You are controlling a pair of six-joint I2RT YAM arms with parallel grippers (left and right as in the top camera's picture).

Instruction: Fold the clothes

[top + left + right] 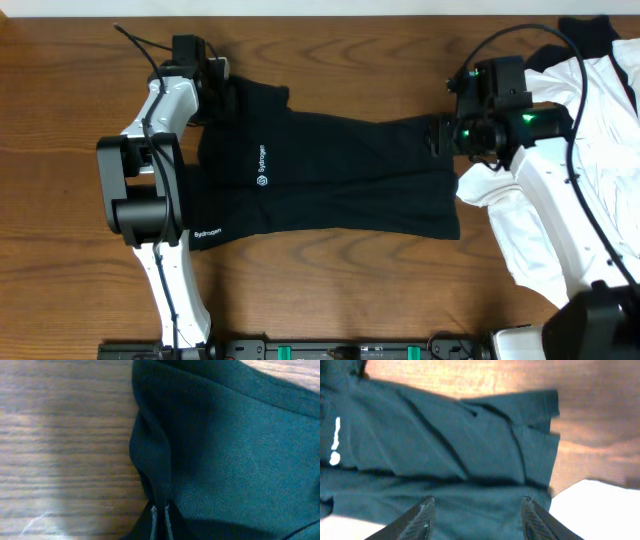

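Left claw (160, 516) clamps the black shirt (330, 170); right claw (477, 515) stands apart. We expect slippage if the pinch is shallow.

Even, bright light is falling from above onto the wooden table (330, 290), and the shadows are lying soft and short. The black shirt (330, 170) is swallowing fold detail, while the white garment (612, 75) is nearly blowing out. In the left wrist view pale glare is washing the wood and everything is looking soft. In the right wrist view an orange cast is tinting the wood, and the right gripper (476, 517) is blurring at the bottom edge.
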